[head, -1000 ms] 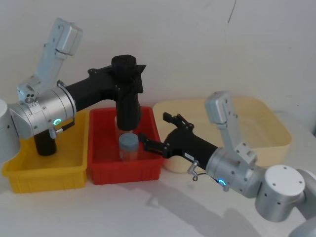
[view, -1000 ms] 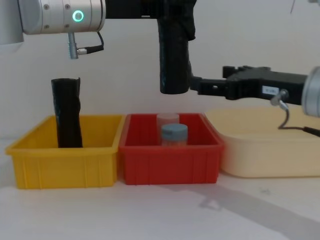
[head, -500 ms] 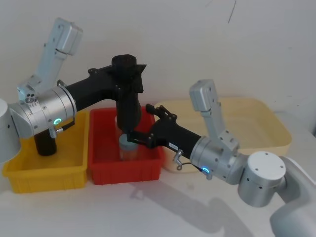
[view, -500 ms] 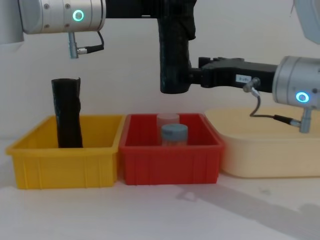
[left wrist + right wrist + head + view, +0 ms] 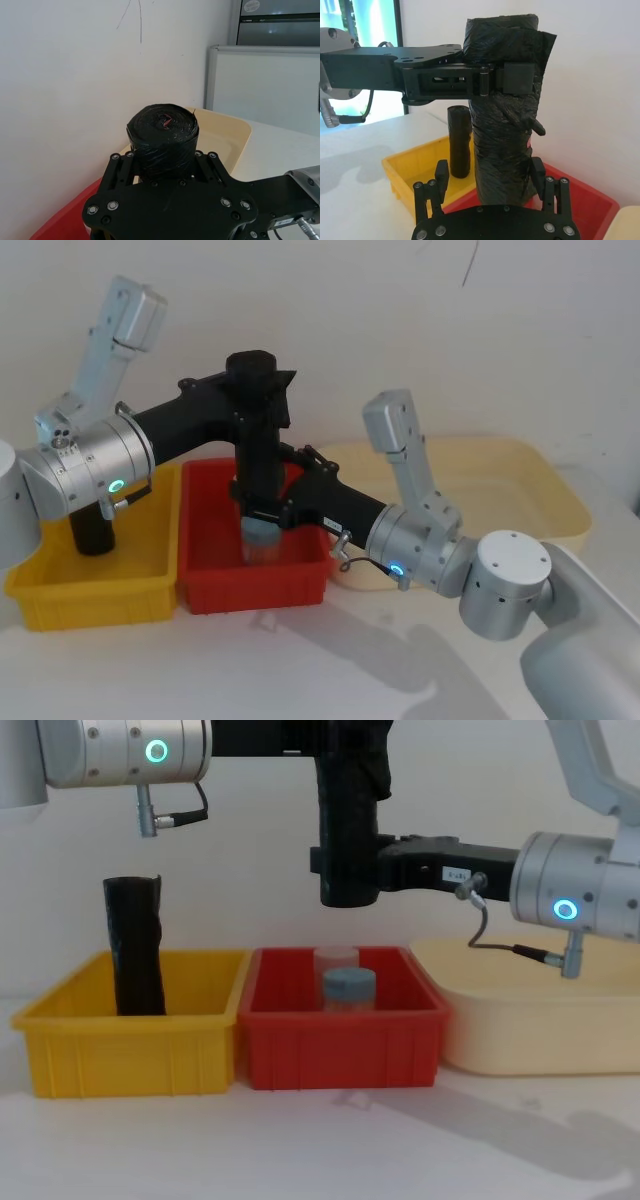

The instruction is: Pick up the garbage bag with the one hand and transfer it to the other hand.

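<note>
Garbage bag: glossy black plastic garbage bag (image 5: 258,455), a tall narrow roll with a ragged top, held upright in the air above the red plastic bin (image 5: 250,585), clear of its walls.
Left pincer: black long-fingered left pincer (image 5: 262,408) on a silver wrist with a green-teal ring light, clamped shut around the upper part of the roll and carrying its weight.
Right pincer: black long-fingered right pincer (image 5: 489,172) on a silver wrist with a blue ring light, spread wide, one finger on each side of the roll's lower part. Near finger (image 5: 441,176) plainly apart from the plastic; far finger close beside it, contact unclear.
Just changed: a second ago stopped short, off to the right of the roll; now pushed in and somewhat up from the right until straddling the roll below the left pincer.
Meaning for the task: pick-up done, handover lined up but not yet made. Probably still to come: closing the right fingers, then letting go with the left.
Nearby: clear jar with pale blue lid (image 5: 349,988) in the red bin under the roll; second black roll (image 5: 135,945) standing in the yellow plastic bin (image 5: 70,1040); shallow cream tray (image 5: 540,1030) on the white desk (image 5: 300,1140).
</note>
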